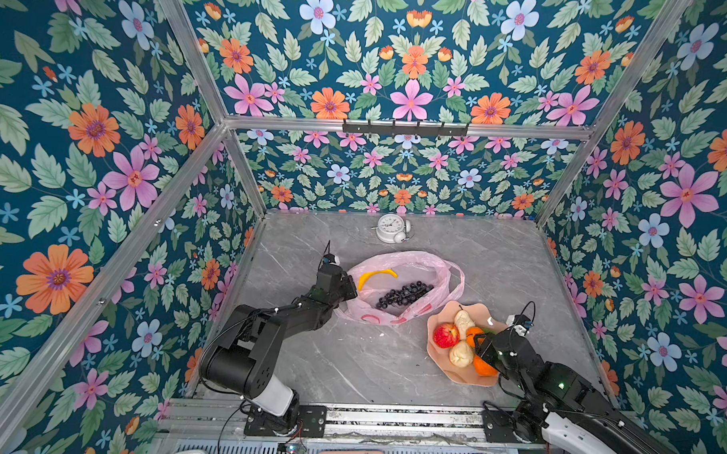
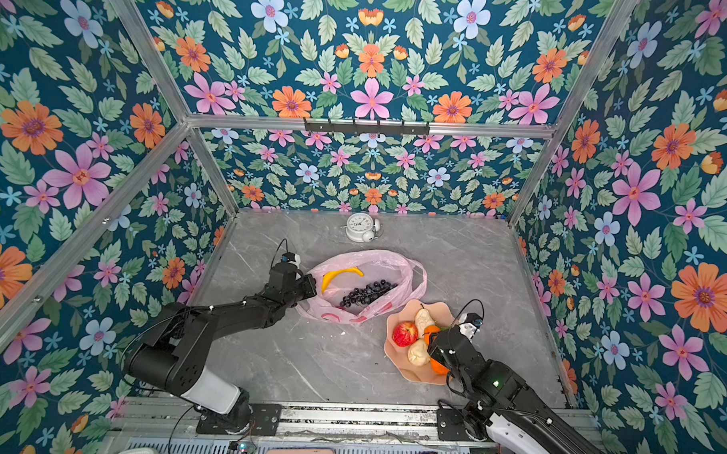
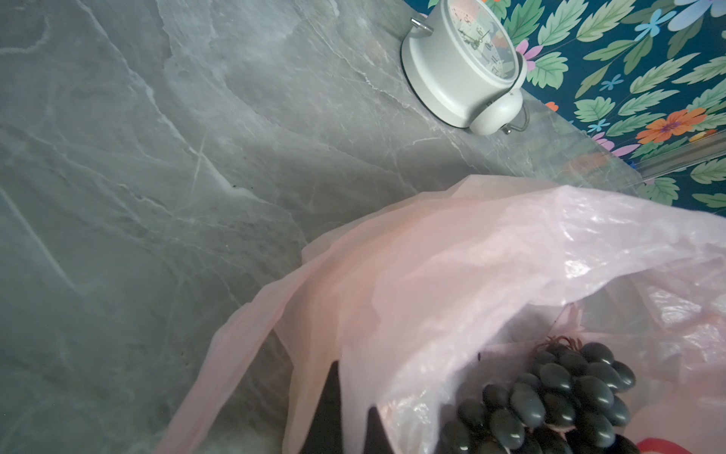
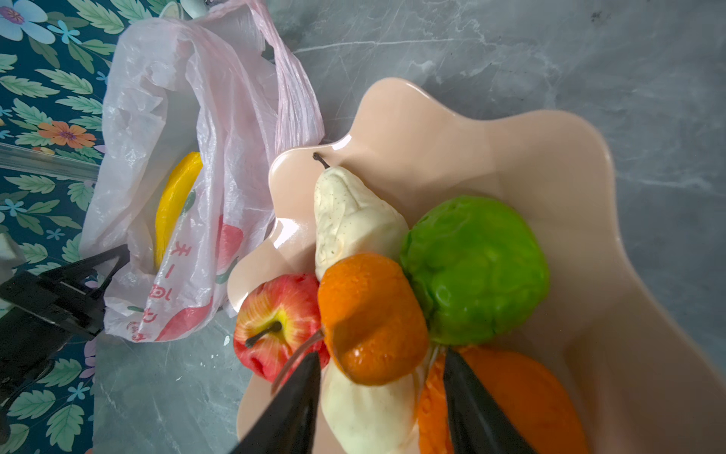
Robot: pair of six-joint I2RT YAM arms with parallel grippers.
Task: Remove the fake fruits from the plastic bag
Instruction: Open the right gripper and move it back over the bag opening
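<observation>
The left end effector (image 1: 348, 286) is clamped on the plastic bag (image 1: 435, 267) at the side of its mouth nearest that arm. In the left wrist view its dark fingers (image 3: 330, 408) pinch a fold of the thin pink film. The likely reason is to hold the limp mouth lifted and spread, so the contents can be reached from above. Two fruits are left inside. The bunch of grapes (image 1: 403, 295) lies in the middle, just beside the pinched fold, and the banana (image 1: 375, 275) lies a little beyond it toward the far side. The right end effector (image 4: 381, 351) hangs low over the dish (image 1: 442, 374), which sits on the surface (image 1: 349, 360) just beside the bag, probably so each carry is short. Its fingers are apart. The orange (image 4: 371, 318) lies just ahead of the tips with a clear gap on one side, so I judge it set down rather than gripped. Around it in the dish are the apple (image 4: 275, 318), the pale pear (image 4: 349, 212) and the green fruit (image 4: 475, 271). A second orange (image 4: 518, 393) and a second pale fruit (image 4: 365, 412) lie under the fingers. The banana and grapes are well apart from this end effector, past the dish's rim and the bag's printed side. A clock (image 1: 391, 227) stands near the back wall, away from the work.
</observation>
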